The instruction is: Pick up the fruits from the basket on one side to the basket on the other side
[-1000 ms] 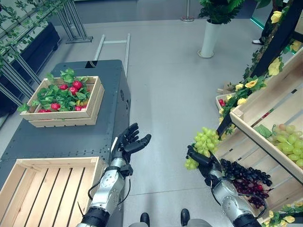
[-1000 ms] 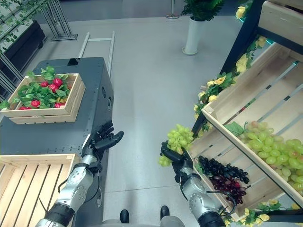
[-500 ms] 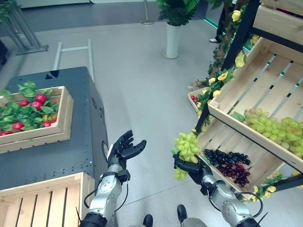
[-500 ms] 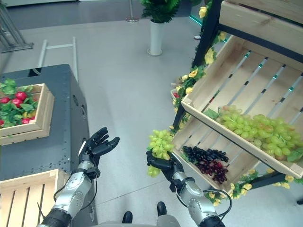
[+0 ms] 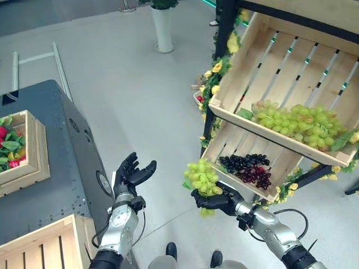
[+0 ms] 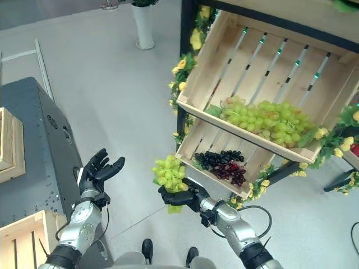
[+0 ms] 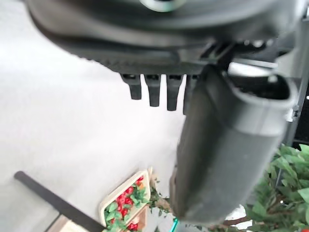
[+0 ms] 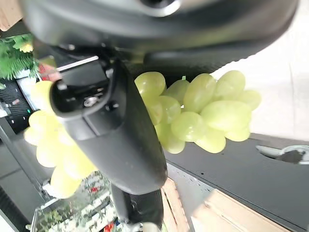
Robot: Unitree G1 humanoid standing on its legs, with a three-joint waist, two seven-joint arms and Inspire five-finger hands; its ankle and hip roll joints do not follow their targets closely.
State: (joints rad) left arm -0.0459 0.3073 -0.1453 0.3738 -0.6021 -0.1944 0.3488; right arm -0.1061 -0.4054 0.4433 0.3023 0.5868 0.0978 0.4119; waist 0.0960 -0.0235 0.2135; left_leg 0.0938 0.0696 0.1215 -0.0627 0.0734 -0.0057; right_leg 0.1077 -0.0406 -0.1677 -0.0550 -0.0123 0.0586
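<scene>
At the left edge the crate of red fruit (image 5: 17, 154) slides almost out of frame as the camera swings right. The left hand (image 5: 130, 175) at lower centre stays spread, holding nothing. Just right of it, the right hand (image 5: 216, 200) keeps its fingers curled round the green grape bunch (image 5: 202, 176) (clear of the shelf crates (image 5: 280, 89) at upper right), so the carry looks under way.

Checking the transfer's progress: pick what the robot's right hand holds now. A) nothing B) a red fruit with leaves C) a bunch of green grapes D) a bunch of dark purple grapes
C: the right hand is curled around a bunch of green grapes, held over the grey floor.
</scene>
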